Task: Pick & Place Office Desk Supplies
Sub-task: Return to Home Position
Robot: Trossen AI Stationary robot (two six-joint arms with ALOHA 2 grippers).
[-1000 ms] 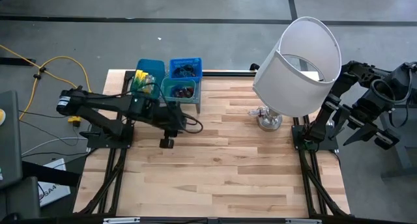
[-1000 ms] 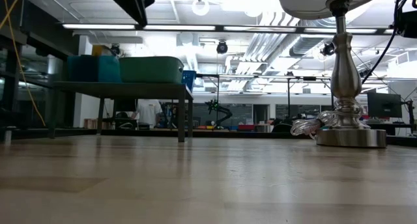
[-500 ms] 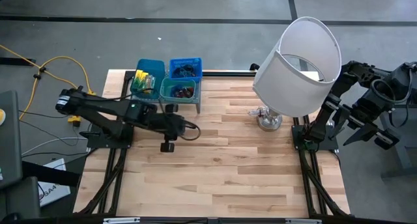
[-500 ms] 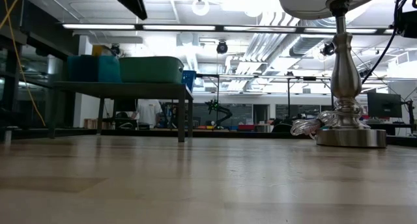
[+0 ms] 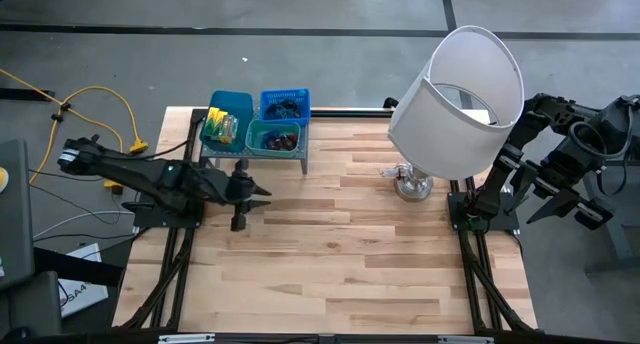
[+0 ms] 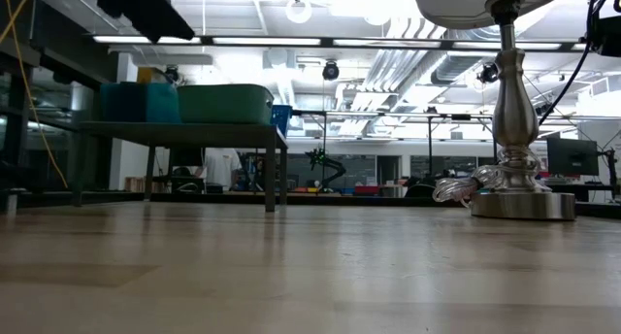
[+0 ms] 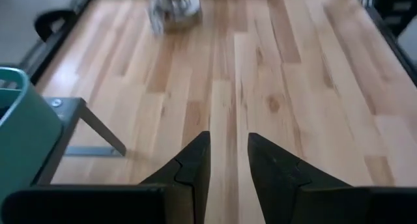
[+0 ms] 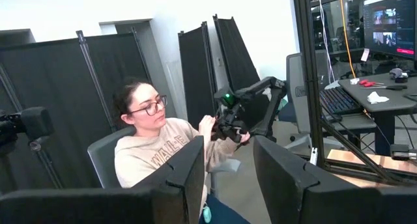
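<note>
Here, at the back left of the table (image 5: 350,254): office desk supplies, all in three small bins on a grey rack (image 5: 304,156). Yellow-green packets (image 5: 219,125) in the plain blue bin (image 5: 240,102); black loops (image 5: 283,108) in the slotted blue basket (image 5: 300,94). In the green bin (image 5: 258,132), nearest the table's middle, probably red and blue rings (image 5: 281,141), too small to tell for sure. Just in front of the rack, above bare wood: left gripper (image 5: 260,192), fingers (image 7: 195,160) slightly apart, nothing between. Off the table's right edge, past the white-shaded lamp (image 5: 465,84): right gripper (image 8: 228,146), parted and empty too, aimed into the room at a seated person (image 8: 153,152).
</note>
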